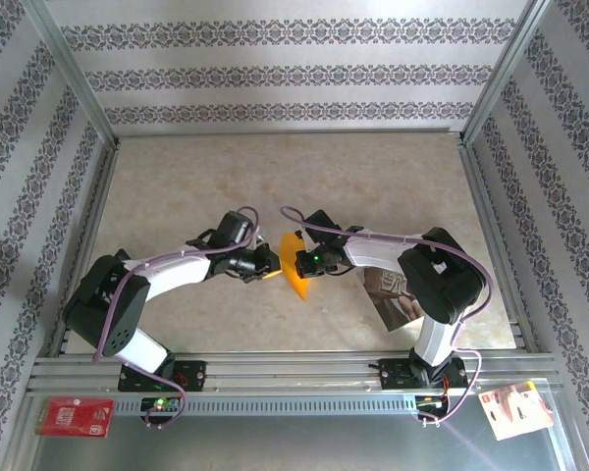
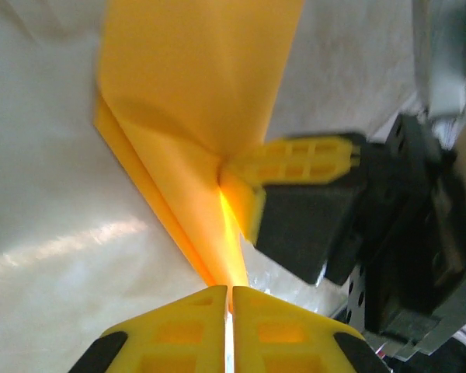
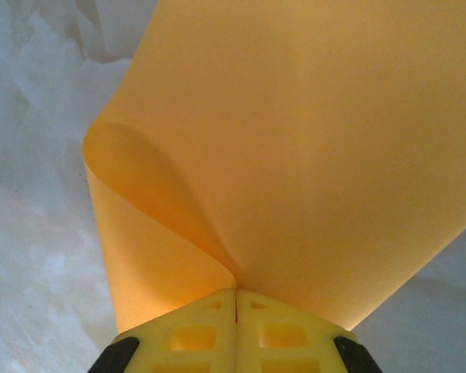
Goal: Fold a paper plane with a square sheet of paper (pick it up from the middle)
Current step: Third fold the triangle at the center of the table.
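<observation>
**One-handed hold.** Right gripper [image 3: 235,299]: jaws clenched on the square sheet of paper [image 3: 295,155], at a curl just ahead of them. Left gripper [image 2: 227,299]: jaws nearly shut, empty, beside it. Beyond the right jaws, the sheet fans out above the table [image 1: 177,186]. Risk: a pull may tear it, or it may slip free.

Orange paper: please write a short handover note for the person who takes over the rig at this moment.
Left gripper: closing, empty, next to the orange paper.
Right gripper: shut on the same paper, from the opposite side.
Paper: held by the right gripper alone near the middle of the table, bent over in a soft loop, not pressed flat.
Done: paper picked up, first bend started.
Left: press the creases and make the remaining folds; there is no plane shape yet.
</observation>
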Robot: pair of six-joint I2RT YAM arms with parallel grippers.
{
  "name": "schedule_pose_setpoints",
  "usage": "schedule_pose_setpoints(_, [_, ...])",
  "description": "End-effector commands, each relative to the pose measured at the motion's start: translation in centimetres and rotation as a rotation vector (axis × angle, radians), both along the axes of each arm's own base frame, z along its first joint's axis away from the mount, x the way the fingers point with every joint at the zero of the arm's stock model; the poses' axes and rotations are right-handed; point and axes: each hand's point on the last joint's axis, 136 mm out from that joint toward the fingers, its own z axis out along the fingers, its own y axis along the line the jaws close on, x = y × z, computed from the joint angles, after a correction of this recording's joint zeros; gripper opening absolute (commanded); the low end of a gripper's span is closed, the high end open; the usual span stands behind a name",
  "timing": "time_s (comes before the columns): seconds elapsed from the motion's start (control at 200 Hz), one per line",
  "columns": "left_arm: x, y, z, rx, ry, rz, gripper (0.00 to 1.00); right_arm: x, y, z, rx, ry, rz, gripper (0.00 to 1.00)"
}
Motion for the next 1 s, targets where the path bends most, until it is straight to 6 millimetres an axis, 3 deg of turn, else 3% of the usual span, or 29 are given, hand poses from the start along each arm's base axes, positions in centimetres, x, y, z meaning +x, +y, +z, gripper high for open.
schedule_pose_setpoints(0.0, [-0.6, -2.9, 2.0, -0.095, -0.084, -0.041, 0.07, -1.4, -2.2, -3.1, -0.1, 0.076, -0.009, 0.02])
schedule_pose_setpoints(0.24, [-2.5, -5.9, 0.8, -0.13, -0.123, -0.109, 0.05, -1.6, -2.4, -3.3, -0.105, 0.084, -0.007, 0.02])
schedule_pose_setpoints(0.495, [-2.9, -7.2, -0.9, -0.146, -0.096, -0.126, 0.05, -1.8, -2.5, -3.6, -0.109, 0.089, -0.001, 0.02])
schedule_pose_setpoints(0.814, [-4.0, -5.7, -1.3, -0.146, -0.1, -0.091, 0.05, -1.9, -2.7, -3.6, -0.101, 0.093, 0.001, 0.02])
schedule_pose_setpoints(0.994, [-3.3, -5.9, -0.9, -0.18, -0.121, -0.055, 0.05, -1.9, -2.6, -3.7, -0.099, 0.096, 0.003, 0.02])
